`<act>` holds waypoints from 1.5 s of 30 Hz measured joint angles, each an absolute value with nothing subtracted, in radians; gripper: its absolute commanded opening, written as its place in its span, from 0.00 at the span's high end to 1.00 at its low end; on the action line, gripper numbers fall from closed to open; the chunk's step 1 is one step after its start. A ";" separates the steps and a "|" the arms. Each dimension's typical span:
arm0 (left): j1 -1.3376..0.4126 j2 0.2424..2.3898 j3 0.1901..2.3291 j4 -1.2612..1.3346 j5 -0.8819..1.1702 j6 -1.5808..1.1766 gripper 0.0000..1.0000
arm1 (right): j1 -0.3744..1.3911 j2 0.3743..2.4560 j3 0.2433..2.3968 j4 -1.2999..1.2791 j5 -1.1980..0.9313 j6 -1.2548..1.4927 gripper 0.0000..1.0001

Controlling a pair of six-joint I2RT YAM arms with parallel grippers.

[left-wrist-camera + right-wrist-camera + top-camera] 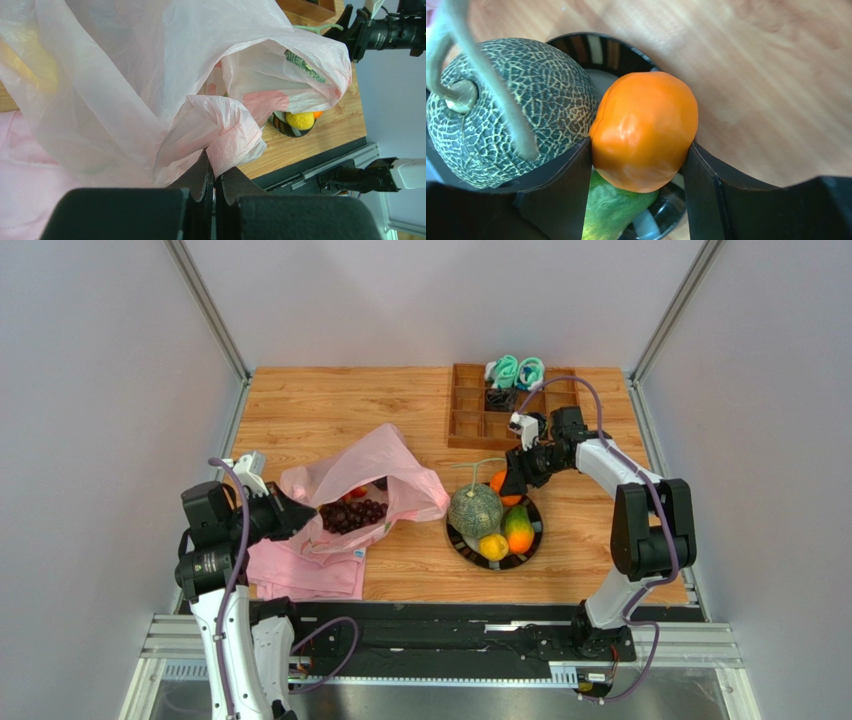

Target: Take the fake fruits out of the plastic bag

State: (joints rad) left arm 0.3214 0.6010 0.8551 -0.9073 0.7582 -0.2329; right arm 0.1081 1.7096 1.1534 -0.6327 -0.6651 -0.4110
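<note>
bag [380, 455] with grapes [352, 515], plate [525, 553] with melon [474, 510]

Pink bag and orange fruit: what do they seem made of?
Pink bag: thin translucent film, likely plastic; it crinkles and lets light through. Orange fruit: probably moulded plastic, glossy, with smooth highlights and no peel pores.

You're in a lab test booth: plain grey panels [90, 390] close in your wooden table [320, 405] at 9, 12 and 3 o'clock (metal corner posts [207, 308] too), mounting rail [420, 648] at 6.
</note>
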 measured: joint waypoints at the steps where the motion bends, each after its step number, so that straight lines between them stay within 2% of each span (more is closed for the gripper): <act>1: 0.322 0.601 0.855 -0.907 0.758 -0.233 1.00 | 0.109 1.709 1.144 -0.633 -0.673 -0.408 0.61; 4: 0.322 0.602 0.855 -0.907 0.759 -0.233 1.00 | 0.108 1.697 1.119 -0.630 -0.682 -0.394 0.43; 5: 0.322 0.603 0.855 -0.907 0.759 -0.233 1.00 | 0.108 1.694 1.110 -0.628 -0.682 -0.387 0.35; 7: 0.322 0.605 0.855 -0.907 0.760 -0.233 1.00 | 0.108 1.689 1.100 -0.627 -0.675 -0.364 0.28; 8: 0.323 0.606 0.855 -0.907 0.761 -0.233 1.00 | 0.109 1.687 1.099 -0.629 -0.668 -0.352 0.00; 9: 0.323 0.607 0.855 -0.907 0.762 -0.233 1.00 | 0.109 1.687 1.099 -0.631 -0.663 -0.342 0.00; 19: 0.323 0.606 0.854 -0.912 0.768 -0.233 1.00 | 0.056 1.654 1.248 -0.746 -0.558 -0.279 0.00; 24: 0.323 0.602 0.894 -0.981 0.771 -0.210 1.00 | 0.072 1.455 1.345 -0.693 -0.567 -0.262 0.00; 25: 0.323 0.603 0.913 -0.994 0.772 -0.202 1.00 | 0.107 1.407 1.353 -0.667 -0.575 -0.254 0.08; 29: 0.323 0.617 1.012 -1.040 0.772 -0.168 1.00 | 0.371 1.350 1.435 -0.561 -0.633 -0.183 0.29; 30: 0.323 0.625 1.041 -1.052 0.768 -0.156 1.00 | 0.451 1.367 1.456 -0.528 -0.650 -0.144 0.33; 31: 0.323 0.635 1.065 -1.065 0.765 -0.147 1.00 | 0.524 1.391 1.469 -0.498 -0.664 -0.104 0.45; 34: 0.323 0.672 1.143 -1.108 0.739 -0.097 1.00 | 0.675 1.500 1.484 -0.427 -0.665 0.008 0.58; 41: 0.324 0.731 1.245 -1.219 0.680 -0.009 1.00 | 0.824 1.857 1.603 -0.414 -0.648 0.166 0.60; 45: 0.332 0.754 1.265 -1.271 0.666 0.007 1.00 | 0.866 1.996 1.711 -0.398 -0.644 0.243 0.55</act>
State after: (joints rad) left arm 0.3325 0.7544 1.2652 -1.2713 0.6659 0.0067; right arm 0.8661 1.9957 1.7107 -0.3977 -0.6437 0.2428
